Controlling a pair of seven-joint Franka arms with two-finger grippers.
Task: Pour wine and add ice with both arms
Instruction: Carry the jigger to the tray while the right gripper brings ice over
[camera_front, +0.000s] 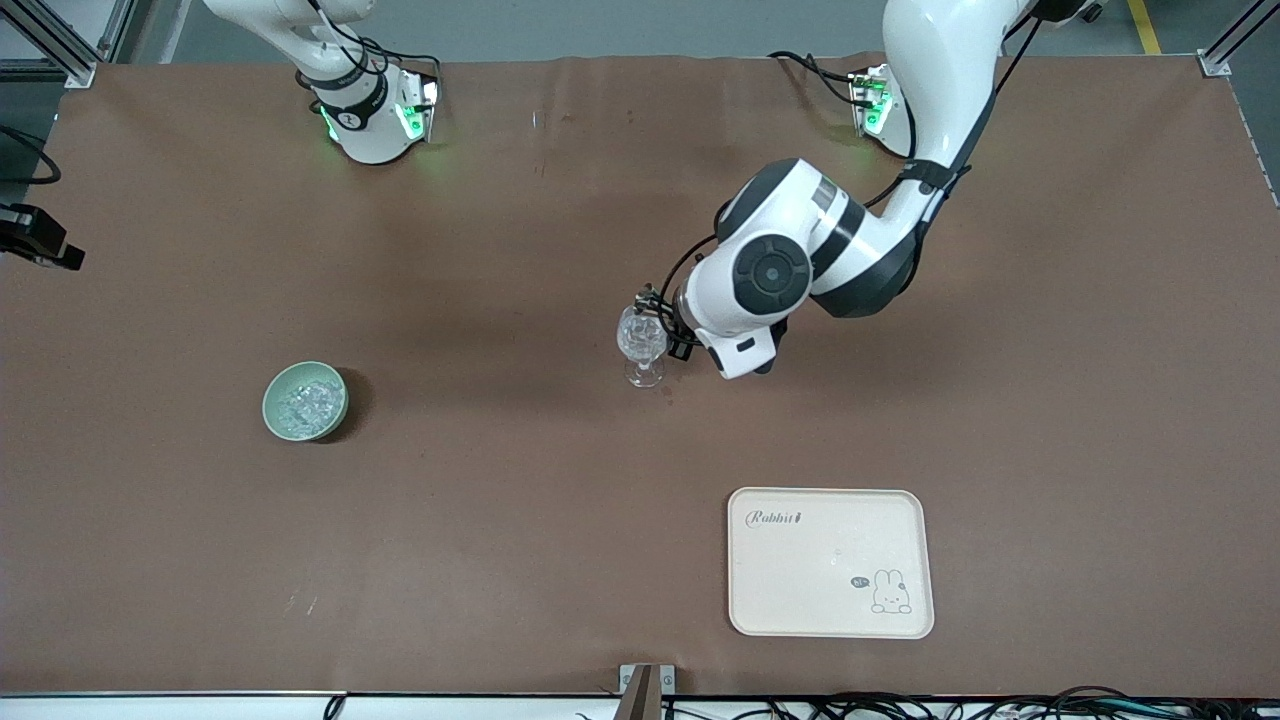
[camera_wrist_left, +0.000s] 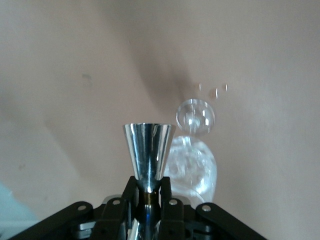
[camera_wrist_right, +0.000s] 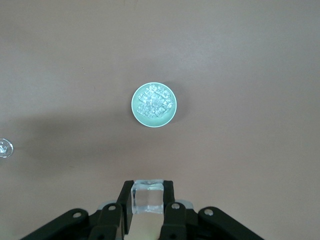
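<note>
Right gripper (camera_wrist_right: 148, 200) first: its jaws are clamped on a clear ice cube (camera_wrist_right: 147, 197), squeezed flat face to flat face. That cube looks hard, wet and slick, so a centred pinch on opposite faces is the safe hold; off-centre and it could squirt out. Straight below the jaws, well apart, sits the bowl (camera_wrist_right: 154, 105) with the rest of the ice (camera_wrist_right: 155, 103) heaped inside.

Over to the left gripper (camera_wrist_left: 147, 192): jaws closed on the neck of a shiny metal cone (camera_wrist_left: 148, 152), mouth outward. Just past the jaws stands the glass (camera_wrist_left: 192, 165), upright, ice glinting inside. It looks thin, light and tippy, so the stem seems the place to hold it.
</note>
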